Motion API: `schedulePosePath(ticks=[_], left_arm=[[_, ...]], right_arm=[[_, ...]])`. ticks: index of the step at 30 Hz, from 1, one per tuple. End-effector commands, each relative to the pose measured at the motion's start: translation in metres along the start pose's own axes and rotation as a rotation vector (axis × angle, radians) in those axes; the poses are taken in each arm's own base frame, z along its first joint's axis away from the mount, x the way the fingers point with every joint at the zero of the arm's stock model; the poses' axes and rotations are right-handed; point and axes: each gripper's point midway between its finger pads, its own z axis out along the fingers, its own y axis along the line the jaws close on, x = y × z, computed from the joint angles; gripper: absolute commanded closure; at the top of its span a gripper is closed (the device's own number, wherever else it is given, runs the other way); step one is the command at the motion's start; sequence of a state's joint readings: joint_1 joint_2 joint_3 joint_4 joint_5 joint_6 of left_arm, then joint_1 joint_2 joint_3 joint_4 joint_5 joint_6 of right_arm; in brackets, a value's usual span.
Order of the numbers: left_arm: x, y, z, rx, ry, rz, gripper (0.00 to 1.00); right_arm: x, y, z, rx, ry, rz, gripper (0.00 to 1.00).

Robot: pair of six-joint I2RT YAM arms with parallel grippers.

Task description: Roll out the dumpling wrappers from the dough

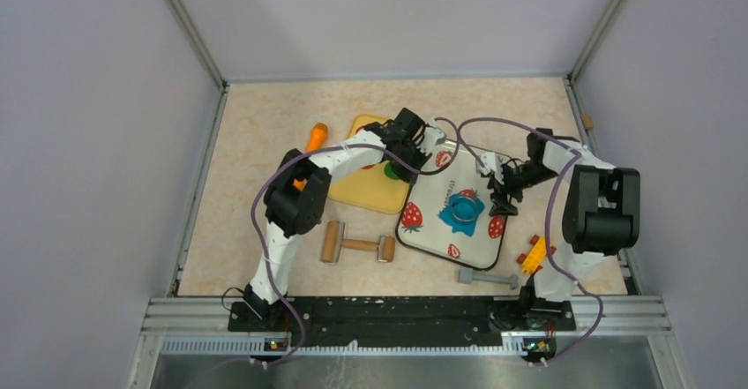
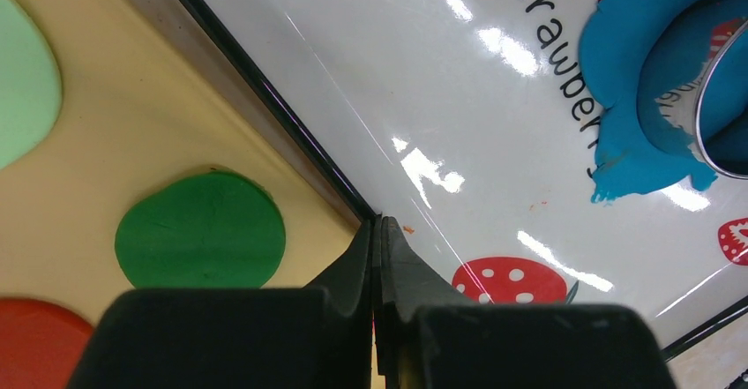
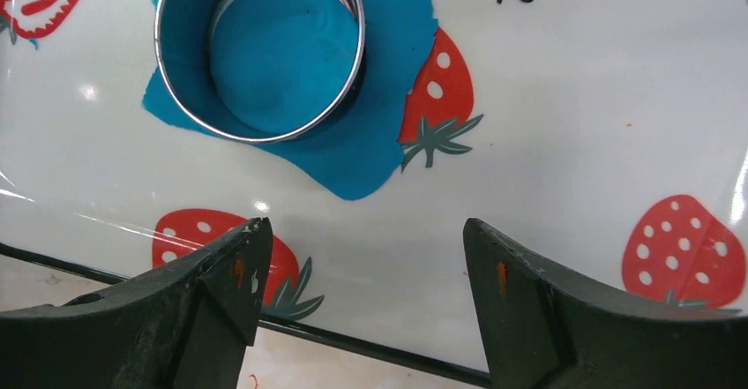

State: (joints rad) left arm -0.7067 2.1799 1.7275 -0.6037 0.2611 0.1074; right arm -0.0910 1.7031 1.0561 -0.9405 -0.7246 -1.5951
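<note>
The dough (image 1: pixel 462 213) is a flattened, ragged blue patch on the strawberry-print mat (image 1: pixel 432 230). A metal ring cutter (image 3: pixel 258 54) stands on it, with round blue clay (image 3: pixel 273 63) inside the ring. No separate clean-edged wrapper shows on the mat. The dough also shows in the left wrist view (image 2: pixel 617 71). My left gripper (image 2: pixel 377 223) is shut and empty, its tips at the mat's black left edge beside the yellow board. My right gripper (image 3: pixel 362 230) is open and empty, low over the mat's edge, short of the dough (image 3: pixel 370 142). In the top view it (image 1: pixel 504 197) sits just right of the dough.
A yellow board (image 1: pixel 375 190) left of the mat holds a dark green disc (image 2: pixel 201 230), a red disc (image 2: pixel 35 340) and a pale green disc (image 2: pixel 22 89). A wooden rolling pin (image 1: pixel 357 245), an orange tool (image 1: pixel 315 133), a grey tool (image 1: pixel 488 277) and a yellow-orange piece (image 1: pixel 532 255) lie around.
</note>
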Motion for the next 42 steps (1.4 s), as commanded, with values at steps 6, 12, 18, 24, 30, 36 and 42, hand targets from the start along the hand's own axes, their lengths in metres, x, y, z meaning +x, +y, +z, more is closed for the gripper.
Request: schedulePosePath(ticks=[6,12,18,24,30,36,42], left_arm=[[0.009,0.0,0.006,0.022,0.031,-0.022,1.0],[0.01,-0.003,0.007,0.034,0.034,-0.029,1.0],[0.007,-0.003,0.008,0.034,0.025,-0.034,1.0],[0.008,-0.002,0.008,0.031,0.029,-0.033,1.0],[0.008,-0.002,0.009,0.029,0.028,-0.033,1.0],[0.005,0.0,0.007,0.019,0.019,-0.028,1.0],[0.006,0.001,0.008,0.012,0.021,-0.025,1.0]], right_arm=[[-0.003,-0.014,0.017,-0.052,0.015,-0.112,0.17],[-0.005,-0.007,0.034,-0.141,0.059,-0.119,0.2],[0.005,0.0,0.04,-0.17,0.094,-0.115,0.28],[0.013,0.017,0.044,-0.231,0.139,-0.115,0.39],[0.018,0.033,0.045,-0.303,0.162,-0.102,0.38],[0.03,0.031,0.048,-0.277,0.207,-0.099,0.52],[0.032,0.027,0.048,-0.213,0.222,-0.12,0.77]])
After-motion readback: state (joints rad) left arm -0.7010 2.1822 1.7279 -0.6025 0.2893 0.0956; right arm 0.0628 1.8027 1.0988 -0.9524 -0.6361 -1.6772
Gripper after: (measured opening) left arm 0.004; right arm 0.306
